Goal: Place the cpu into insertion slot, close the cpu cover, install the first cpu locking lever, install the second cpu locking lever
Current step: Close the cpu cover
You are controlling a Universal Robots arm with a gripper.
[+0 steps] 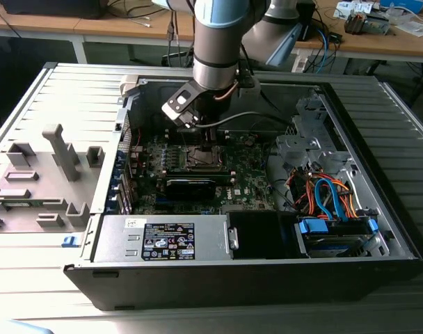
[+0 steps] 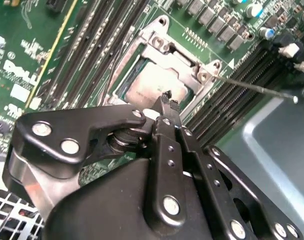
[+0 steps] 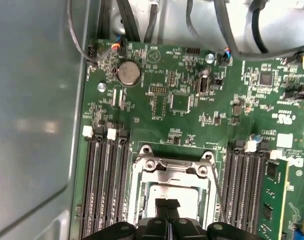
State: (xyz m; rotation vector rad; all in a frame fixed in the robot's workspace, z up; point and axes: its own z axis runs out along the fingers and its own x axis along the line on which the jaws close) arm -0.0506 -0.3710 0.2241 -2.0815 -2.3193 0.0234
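First wrist view gives me the gripper (image 3: 167,204) with its fingertips pressed together and nothing between them, right over the cpu (image 3: 186,195). The cpu lies in the insertion slot (image 1: 200,158), with the cpu cover (image 3: 172,172) lying flat around it. In the second wrist view a thin locking lever (image 2: 257,87) sticks out away from the socket.

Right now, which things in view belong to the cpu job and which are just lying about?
Job: cpu, seated; cover, looks down over it; lever, sticking out; tool, shut, over the cpu.
Lying about: memory slots; coin cell; power supply; drive cables; grey jig.
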